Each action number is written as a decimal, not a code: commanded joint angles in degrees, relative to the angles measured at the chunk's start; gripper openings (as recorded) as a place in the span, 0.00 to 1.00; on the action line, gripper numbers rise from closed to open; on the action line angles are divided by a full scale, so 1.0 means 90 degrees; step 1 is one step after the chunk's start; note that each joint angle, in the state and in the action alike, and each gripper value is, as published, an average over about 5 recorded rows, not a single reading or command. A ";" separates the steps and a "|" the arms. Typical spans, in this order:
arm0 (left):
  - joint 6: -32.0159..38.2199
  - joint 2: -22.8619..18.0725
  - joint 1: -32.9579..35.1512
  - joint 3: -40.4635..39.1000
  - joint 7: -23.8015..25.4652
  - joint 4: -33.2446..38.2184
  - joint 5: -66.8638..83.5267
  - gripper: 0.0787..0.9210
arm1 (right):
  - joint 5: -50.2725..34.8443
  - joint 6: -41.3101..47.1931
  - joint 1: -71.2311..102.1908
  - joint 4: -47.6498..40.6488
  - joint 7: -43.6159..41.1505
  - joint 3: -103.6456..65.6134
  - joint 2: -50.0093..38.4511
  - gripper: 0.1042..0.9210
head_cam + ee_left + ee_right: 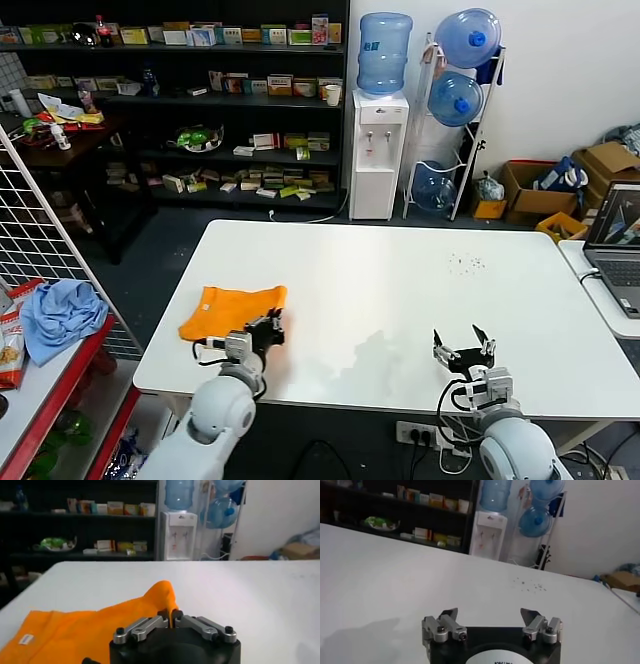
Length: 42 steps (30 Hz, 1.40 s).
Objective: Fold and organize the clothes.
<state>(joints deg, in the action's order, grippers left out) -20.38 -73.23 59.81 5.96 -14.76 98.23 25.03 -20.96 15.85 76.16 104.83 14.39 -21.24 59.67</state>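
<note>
The bright orange T-shirt [232, 309] lies folded near the front left of the white table [400, 290]; no lettering shows. My left gripper [268, 328] is at its near right corner, shut on a pinched fold of the shirt. In the left wrist view the fabric [100, 620] rises in a peak between the closed fingertips [177, 615], and a small white label shows at the shirt's edge. My right gripper [462, 347] is open and empty above the table's front right part, well apart from the shirt; its two fingers [448, 615] stand wide apart.
A light blue cloth [60, 315] lies on a red shelf at the left, in front of a wire grid. A laptop [615, 245] sits on a side table at the right. Shelves, a water dispenser [379, 150] and bottles stand behind the table.
</note>
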 commanded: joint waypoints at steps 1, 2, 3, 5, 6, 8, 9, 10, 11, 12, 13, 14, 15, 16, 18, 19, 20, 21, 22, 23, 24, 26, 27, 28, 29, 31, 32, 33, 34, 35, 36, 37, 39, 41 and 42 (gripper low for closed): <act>0.0553 -0.1615 -0.0268 -0.0726 -0.0279 -0.0525 0.0640 0.05 | 0.0028 -0.0006 0.0051 0.0011 0.0011 -0.0088 0.0041 0.88; 0.0600 -0.1712 -0.0302 -0.0778 -0.0304 -0.0587 0.0708 0.05 | 0.0031 -0.0005 0.0052 0.0010 0.0012 -0.0090 0.0043 0.88; 0.0656 -0.1809 -0.0332 -0.0827 -0.0323 -0.0644 0.0761 0.05 | 0.0035 -0.0005 0.0053 0.0009 0.0013 -0.0090 0.0044 0.88; 0.0811 -0.2018 -0.0379 -0.0931 -0.0340 -0.0786 0.0835 0.05 | 0.0037 -0.0002 0.0052 0.0005 0.0017 -0.0097 0.0043 0.88; 0.0891 -0.2117 -0.0399 -0.0975 -0.0337 -0.0850 0.0858 0.05 | 0.0037 0.0000 0.0050 0.0003 0.0019 -0.0101 0.0042 0.88; 0.1096 -0.2301 -0.0450 -0.1063 -0.0277 -0.1010 0.0876 0.05 | 0.0035 0.0004 0.0053 0.0004 0.0024 -0.0118 0.0035 0.88; 0.1216 -0.2363 -0.0483 -0.1108 -0.0224 -0.1100 0.0876 0.05 | 0.0034 0.0006 0.0057 0.0007 0.0026 -0.0128 0.0030 0.88; 0.1346 -0.2396 -0.0520 -0.1154 -0.0166 -0.1179 0.0875 0.05 | 0.0031 0.0006 0.0062 0.0010 0.0028 -0.0139 0.0023 0.88; 0.1496 -0.2419 -0.0561 -0.1206 -0.0106 -0.1265 0.0873 0.05 | 0.0027 0.0007 0.0070 0.0016 0.0029 -0.0153 0.0014 0.88; 0.1635 -0.2419 -0.0594 -0.1251 -0.0053 -0.1333 0.0867 0.05 | 0.0023 0.0007 0.0077 0.0021 0.0030 -0.0165 0.0007 0.88; 0.1760 -0.2419 -0.0617 -0.1290 0.0006 -0.1373 0.0864 0.07 | 0.0019 0.0007 0.0084 0.0028 0.0031 -0.0177 -0.0001 0.88; 0.1877 -0.2398 -0.0631 -0.1327 0.0076 -0.1394 0.0858 0.09 | 0.0016 0.0007 0.0090 0.0035 0.0030 -0.0185 -0.0008 0.88; 0.1990 -0.2359 -0.0633 -0.1363 0.0150 -0.1394 0.0841 0.11 | 0.0014 0.0007 0.0095 0.0043 0.0030 -0.0191 -0.0013 0.88; 0.2107 -0.2296 -0.0623 -0.1398 0.0246 -0.1374 0.0821 0.14 | 0.0013 0.0009 0.0097 0.0049 0.0030 -0.0193 -0.0016 0.88; 0.2359 -0.2085 -0.0581 -0.1466 0.0444 -0.1292 0.0686 0.21 | 0.0015 0.0011 0.0096 0.0059 0.0027 -0.0189 -0.0019 0.88; 0.2476 -0.1959 -0.0548 -0.1473 0.0533 -0.1235 0.0586 0.24 | 0.0016 0.0012 0.0094 0.0061 0.0024 -0.0184 -0.0020 0.88; 0.2567 -0.1824 -0.0514 -0.1457 0.0608 -0.1162 0.0493 0.28 | 0.0018 0.0012 0.0090 0.0059 0.0020 -0.0179 -0.0021 0.88; 0.2625 -0.1675 -0.0473 -0.1419 0.0658 -0.1081 0.0401 0.31 | 0.0021 0.0009 0.0086 0.0051 0.0013 -0.0174 -0.0023 0.88; 0.2661 -0.1530 -0.0427 -0.1347 0.0703 -0.0995 0.0315 0.35 | 0.0026 0.0005 0.0081 0.0040 0.0005 -0.0169 -0.0024 0.88; 0.2689 -0.1359 -0.0373 -0.1253 0.0741 -0.0910 0.0243 0.39 | 0.0031 0.0001 0.0078 0.0029 -0.0006 -0.0165 -0.0024 0.88; 0.2742 -0.1158 -0.0303 -0.1144 0.0767 -0.0827 0.0180 0.42 | 0.0040 -0.0006 0.0077 0.0020 -0.0022 -0.0164 -0.0023 0.88; 0.2929 -0.0721 -0.0153 -0.0913 0.0823 -0.0724 0.0034 0.49 | 0.0084 -0.0033 0.0079 0.0008 -0.0073 -0.0165 -0.0018 0.88; 0.3090 -0.0468 -0.0060 -0.0781 0.0862 -0.0690 -0.0034 0.52 | 0.0123 -0.0055 0.0082 0.0001 -0.0113 -0.0171 -0.0009 0.88; 0.3265 -0.0222 0.0032 -0.0664 0.0897 -0.0665 -0.0096 0.55 | 0.0178 -0.0093 0.0084 -0.0010 -0.0163 -0.0182 0.0008 0.88; 0.3426 0.0009 0.0125 -0.0544 0.0945 -0.0650 -0.0178 0.59 | 0.0246 -0.0142 0.0086 -0.0025 -0.0228 -0.0200 0.0034 0.88; 0.3741 0.0451 0.0356 -0.0261 0.1044 -0.0623 -0.0379 0.65 | 0.0387 -0.0254 0.0084 -0.0069 -0.0370 -0.0255 0.0116 0.88; 0.3831 0.0613 0.0464 -0.0134 0.1087 -0.0617 -0.0481 0.69 | 0.0450 -0.0310 0.0077 -0.0094 -0.0438 -0.0288 0.0167 0.88; 0.3894 0.0755 0.0583 0.0012 0.1127 -0.0611 -0.0569 0.73 | 0.0499 -0.0357 0.0063 -0.0125 -0.0500 -0.0321 0.0224 0.88; 0.3937 0.0854 0.0696 0.0146 0.1155 -0.0604 -0.0637 0.76 | 0.0531 -0.0402 0.0043 -0.0157 -0.0553 -0.0350 0.0281 0.88; 0.3950 0.0915 0.0787 0.0253 0.1187 -0.0601 -0.0689 0.79 | 0.0549 -0.0444 0.0017 -0.0191 -0.0598 -0.0375 0.0338 0.88; 0.3952 0.0962 0.0882 0.0369 0.1224 -0.0598 -0.0751 0.82 | 0.0560 -0.0491 -0.0011 -0.0222 -0.0638 -0.0398 0.0396 0.88; 0.3938 0.0996 0.0967 0.0477 0.1252 -0.0597 -0.0808 0.84 | 0.0563 -0.0535 -0.0035 -0.0248 -0.0672 -0.0416 0.0444 0.88; 0.3896 0.1020 0.1083 0.0650 0.1288 -0.0605 -0.0921 0.87 | 0.0569 -0.0625 -0.0062 -0.0275 -0.0735 -0.0447 0.0522 0.88; 0.3865 0.1022 0.1157 0.0779 0.1286 -0.0618 -0.0987 0.88 | 0.0588 -0.0742 -0.0061 -0.0279 -0.0815 -0.0477 0.0582 0.88; 0.3879 0.1015 0.1181 0.0820 0.1276 -0.0626 -0.1013 0.88 | 0.0601 -0.0812 -0.0053 -0.0280 -0.0864 -0.0494 0.0609 0.88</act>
<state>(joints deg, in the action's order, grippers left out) 9.67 -72.31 64.18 4.73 -5.59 92.12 21.42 -17.37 12.49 76.20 103.30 10.23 -24.48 62.23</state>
